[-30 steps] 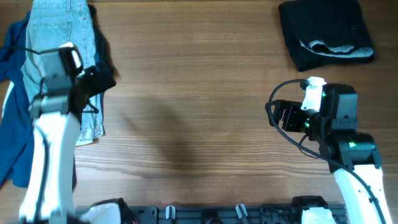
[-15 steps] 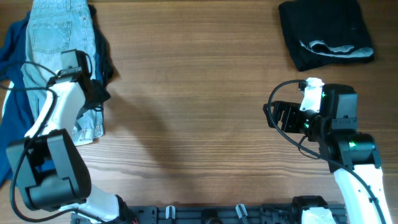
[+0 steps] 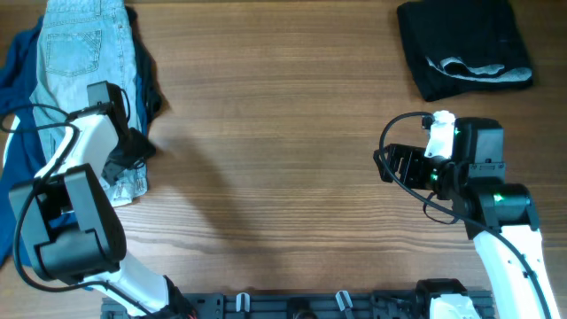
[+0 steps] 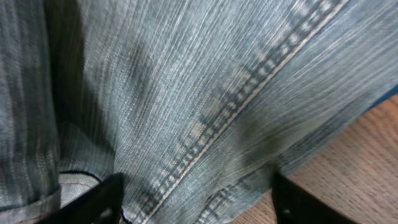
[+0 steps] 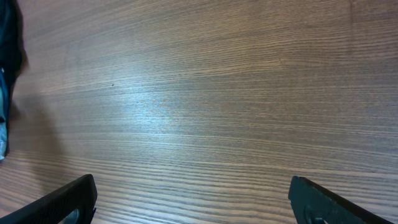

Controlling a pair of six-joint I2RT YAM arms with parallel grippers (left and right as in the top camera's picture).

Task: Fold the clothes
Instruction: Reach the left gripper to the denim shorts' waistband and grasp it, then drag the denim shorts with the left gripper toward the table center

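Note:
Light blue jeans (image 3: 84, 53) lie at the far left on a heap of dark blue clothes (image 3: 18, 204). My left gripper (image 3: 120, 164) hangs open right over the jeans' lower hem. In the left wrist view the denim and its seam (image 4: 242, 99) fill the frame between the open fingers (image 4: 196, 205), with bare wood at the lower right. My right gripper (image 3: 399, 166) is open and empty over bare wood (image 5: 199, 99) at the right. A folded black garment (image 3: 461, 44) lies at the far right.
The wooden table (image 3: 283, 133) stretches between the two arms. A dark rail (image 3: 292, 306) with clips runs along the front edge. A dark cloth edge (image 5: 6, 56) shows at the left of the right wrist view.
My left arm has swung down and its gripper has dropped lower onto the jeans' hem. The right arm has barely moved.

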